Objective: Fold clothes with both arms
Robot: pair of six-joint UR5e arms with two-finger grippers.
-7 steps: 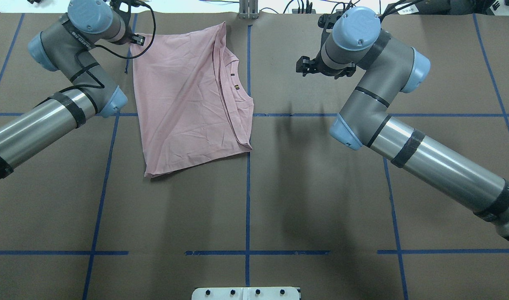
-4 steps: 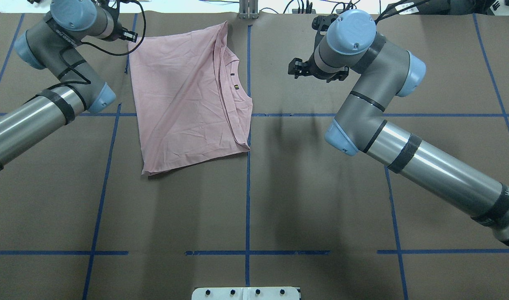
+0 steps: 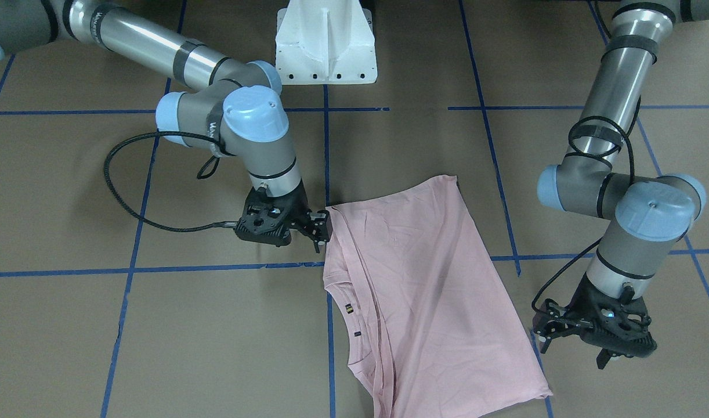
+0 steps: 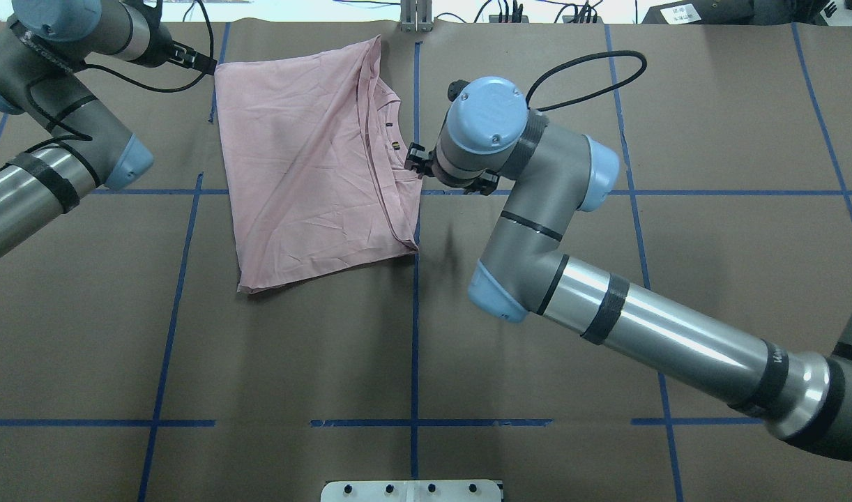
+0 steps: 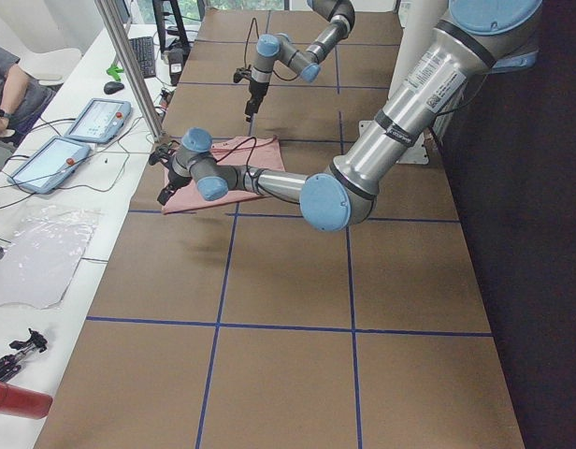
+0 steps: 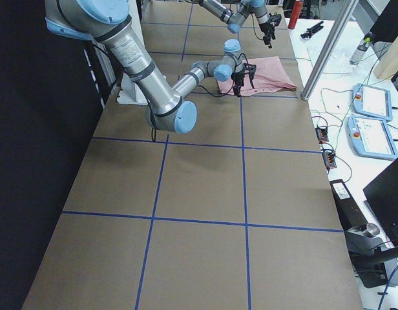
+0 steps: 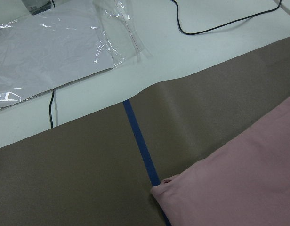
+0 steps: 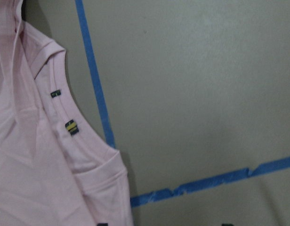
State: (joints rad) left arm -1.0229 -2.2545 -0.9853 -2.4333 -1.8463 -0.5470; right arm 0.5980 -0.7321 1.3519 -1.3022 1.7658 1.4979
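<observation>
Shirt: the pink shirt lay flat on the brown table, folded lengthwise with its plain side up. In the overhead view it sat toward 11 o'clock from the table's middle.
Collar: the ribbed collar ran along the shirt's 3 o'clock edge.
Right gripper: the right gripper was at the shirt's 3 o'clock edge, near the collar. Its fingers were spread wide, one over cloth and one over bare table, gripping nothing.
Left gripper: the left gripper was near the shirt's 10 o'clock corner, fingers apart and empty.
Tape: blue tape crossed the table, with one strip just beside the collar edge.
Base: a white base stood at the table's 6 o'clock edge.
</observation>
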